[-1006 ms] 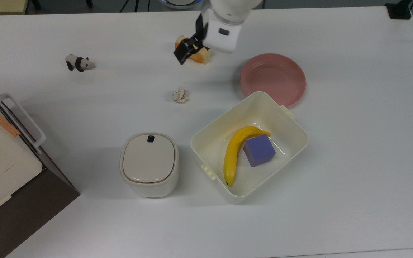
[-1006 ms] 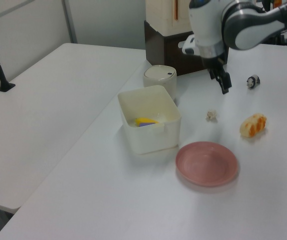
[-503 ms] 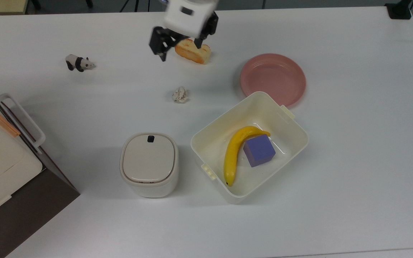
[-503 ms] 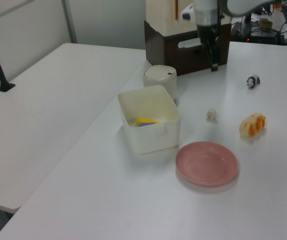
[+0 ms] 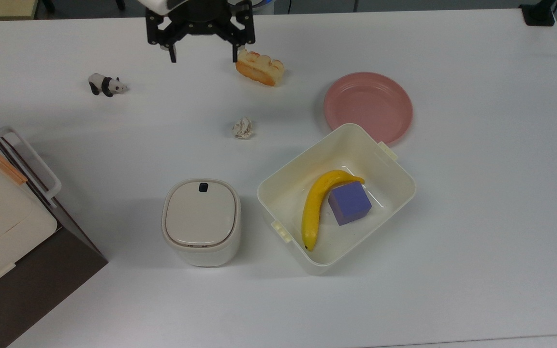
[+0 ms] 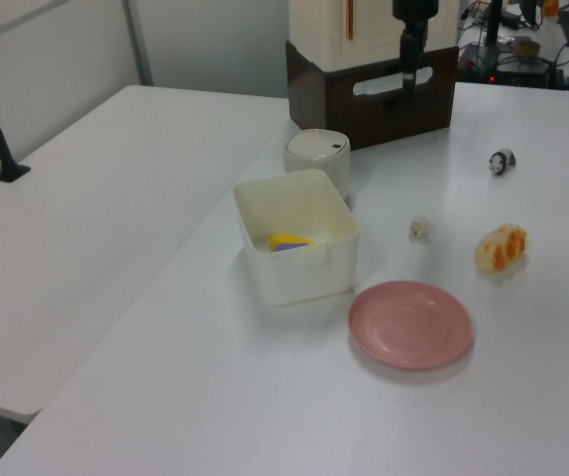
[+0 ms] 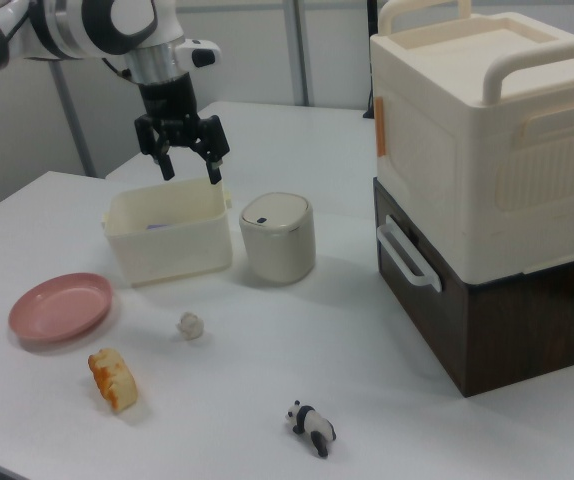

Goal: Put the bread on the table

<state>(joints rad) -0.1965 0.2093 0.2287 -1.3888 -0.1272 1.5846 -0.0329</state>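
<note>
Your gripper (image 5: 202,54) is up in the air with its fingers spread wide, holding nothing. The bread (image 5: 260,67) lies on the table (image 5: 476,217), near the pink plate (image 5: 368,107).

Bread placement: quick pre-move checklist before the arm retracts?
1. The bread lies on the table, not on the pink plate: ok.
2. The gripper is open and holds nothing: ok.
3. The gripper is apart from the bread, raised above the table in the right view: ok.
4. The bread lies away from the table edge in the left view: ok.
5. The paper ball and toy panda lie apart from the gripper: ok.
6. Whether the bread sits fully settled on its base: cannot tell.
</note>
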